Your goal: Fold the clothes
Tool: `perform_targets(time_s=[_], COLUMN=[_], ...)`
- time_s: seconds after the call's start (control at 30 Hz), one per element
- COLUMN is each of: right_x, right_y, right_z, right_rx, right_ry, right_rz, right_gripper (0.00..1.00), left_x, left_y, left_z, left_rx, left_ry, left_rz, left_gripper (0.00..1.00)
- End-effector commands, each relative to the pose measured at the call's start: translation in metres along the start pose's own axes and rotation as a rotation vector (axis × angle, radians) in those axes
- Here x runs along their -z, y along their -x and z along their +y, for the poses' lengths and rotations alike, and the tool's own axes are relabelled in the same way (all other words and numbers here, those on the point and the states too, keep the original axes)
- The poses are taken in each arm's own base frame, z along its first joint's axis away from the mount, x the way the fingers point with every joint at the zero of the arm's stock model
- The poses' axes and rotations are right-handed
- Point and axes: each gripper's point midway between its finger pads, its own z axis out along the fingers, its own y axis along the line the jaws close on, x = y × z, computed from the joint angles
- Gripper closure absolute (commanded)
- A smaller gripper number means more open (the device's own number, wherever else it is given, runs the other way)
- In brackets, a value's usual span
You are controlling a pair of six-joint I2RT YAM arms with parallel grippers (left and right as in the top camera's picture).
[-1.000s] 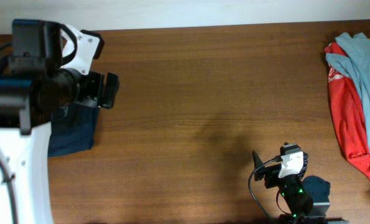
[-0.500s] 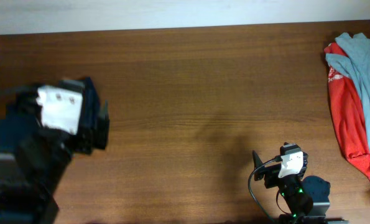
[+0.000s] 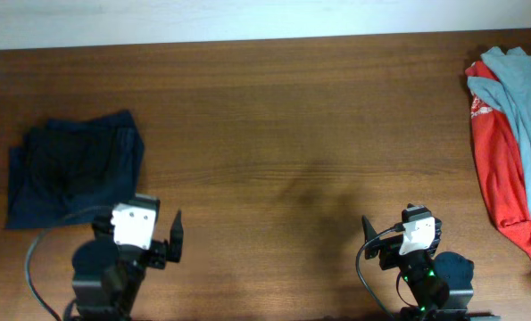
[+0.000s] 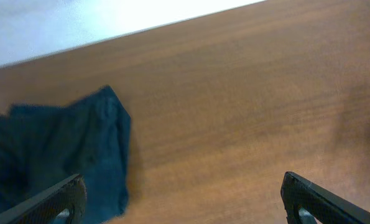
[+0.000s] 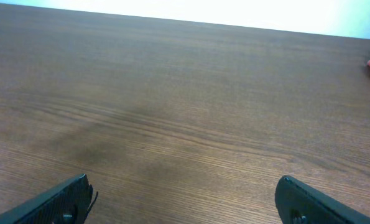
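We see a dark navy fabric garment (image 3: 73,169) lying in a rumpled, roughly square heap at the left end of the brown wooden table (image 3: 283,125). A red fabric garment (image 3: 500,174) with a pale grey-blue one (image 3: 526,89) draped over it sits at the far right edge, well apart from the navy piece. Our left gripper (image 4: 185,208) hangs near the table's front edge, just beside the navy piece, its jaws spread wide and holding nothing. Our right gripper (image 5: 185,205) is likewise wide and empty, with bare wood under it.
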Motion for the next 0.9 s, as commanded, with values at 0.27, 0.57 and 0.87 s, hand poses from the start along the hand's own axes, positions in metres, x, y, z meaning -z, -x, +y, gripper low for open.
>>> perform_targets(time_s=[0.27,0.57,0.87], right_x=[-0.001,-0.001,-0.001], right_y=[-0.002,-0.002,-0.002], right_z=[0.003,0.003,0.003], right_rx=[0.009,0.009,0.009], right_ry=[0.012,0.012,0.012], right_rz=[0.001,0.001,0.001], right_gripper=[0.01,0.01,0.01], left_x=[-0.007,-0.027,-0.029], left_y=[-0.058,-0.078,-0.071], left_z=[-0.013,-0.016,-0.016], left_rx=[0.038,0.075,0.070], left_ry=[-0.003,-0.009,-0.009], left_rz=[-0.086,-0.121,-0.164], left_gripper=[0.01,0.01,0.01])
